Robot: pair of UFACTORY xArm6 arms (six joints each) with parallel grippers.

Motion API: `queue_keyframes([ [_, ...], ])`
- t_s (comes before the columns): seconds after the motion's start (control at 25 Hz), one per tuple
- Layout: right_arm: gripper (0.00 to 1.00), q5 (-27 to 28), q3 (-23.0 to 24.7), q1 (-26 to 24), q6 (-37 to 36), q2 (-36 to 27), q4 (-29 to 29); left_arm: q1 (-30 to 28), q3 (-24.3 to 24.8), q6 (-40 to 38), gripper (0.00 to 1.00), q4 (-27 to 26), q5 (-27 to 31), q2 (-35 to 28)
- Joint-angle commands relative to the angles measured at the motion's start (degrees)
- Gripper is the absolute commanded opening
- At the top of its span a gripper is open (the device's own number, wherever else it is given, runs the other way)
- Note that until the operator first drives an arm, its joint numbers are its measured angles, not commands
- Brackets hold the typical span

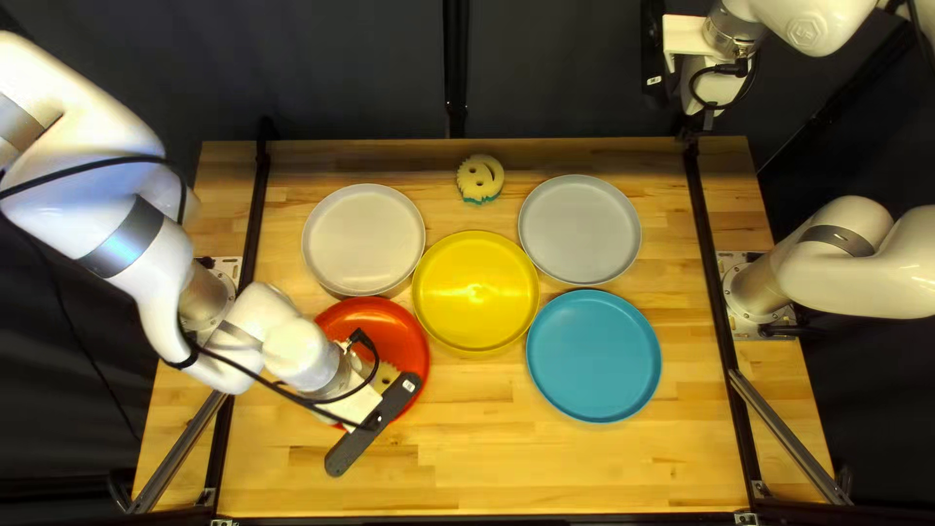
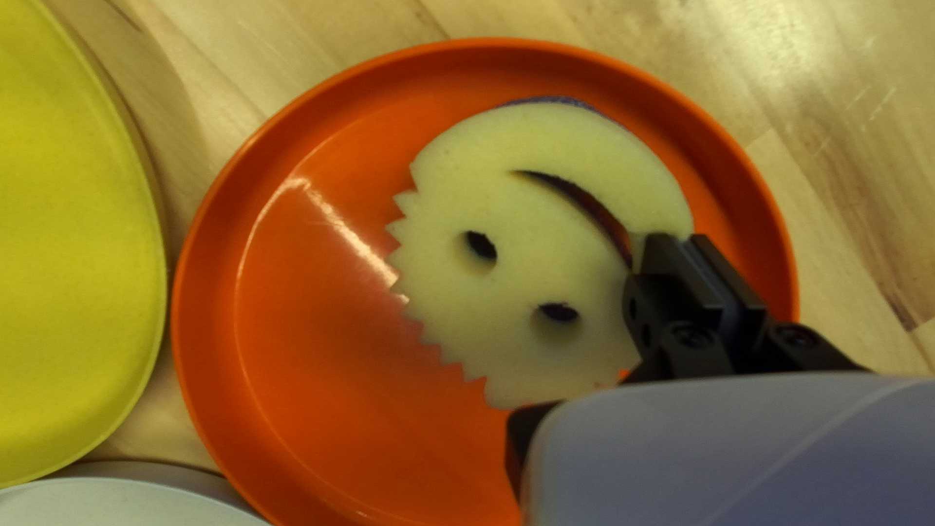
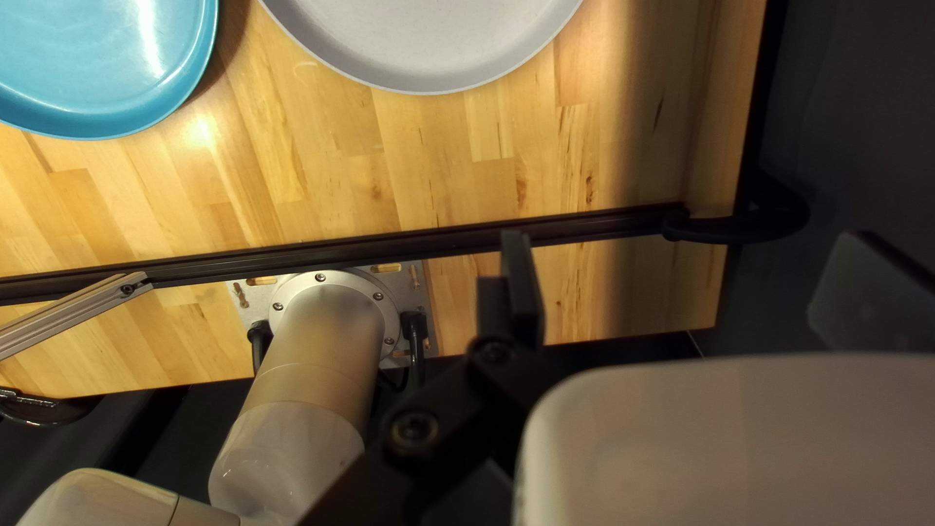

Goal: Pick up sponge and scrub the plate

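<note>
A: Sponge (image 2: 521, 209) position?
B: On the red plate (image 2: 321, 399), off-centre; smile edge pinched narrowly by the left gripper (image 2: 695, 240).
A: Nearer arm?
B: Left, above the red plate. Right gripper (image 3: 687, 239): wide, well apart from it. Next stroke, judged: toothed side leading.

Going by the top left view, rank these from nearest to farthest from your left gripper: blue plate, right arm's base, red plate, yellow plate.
1. Red plate: directly under the left gripper.
2. Yellow plate: next plate to the right.
3. Blue plate: right of the yellow one.
4. Right arm's base: at the table's right edge.
</note>
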Motion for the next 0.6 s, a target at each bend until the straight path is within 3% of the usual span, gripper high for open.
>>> queue_keyframes([
  [0.04, 1.0, 0.0, 0.0, 0.0, 0.0, 0.0, 0.0, 3.28, 1.1, 5.22, 0.0, -2.02, -1.79, 0.67],
  [0.32, 1.0, 0.0, 0.0, 0.0, 0.0, 0.0, 0.0, 9.44, 1.47, 16.85, 0.0, -7.28, -4.13, 2.68],
  [0.44, 1.0, 0.0, 0.0, 0.0, 0.0, 0.0, 0.0, 9.82, 0.94, 17.78, 0.0, -7.49, -4.06, 3.11],
  [0.6, 1.0, 0.0, 0.0, 0.0, 0.0, 0.0, 0.0, 6.66, 1.5, 13.01, 0.0, -5.62, -3.23, 1.41],
])
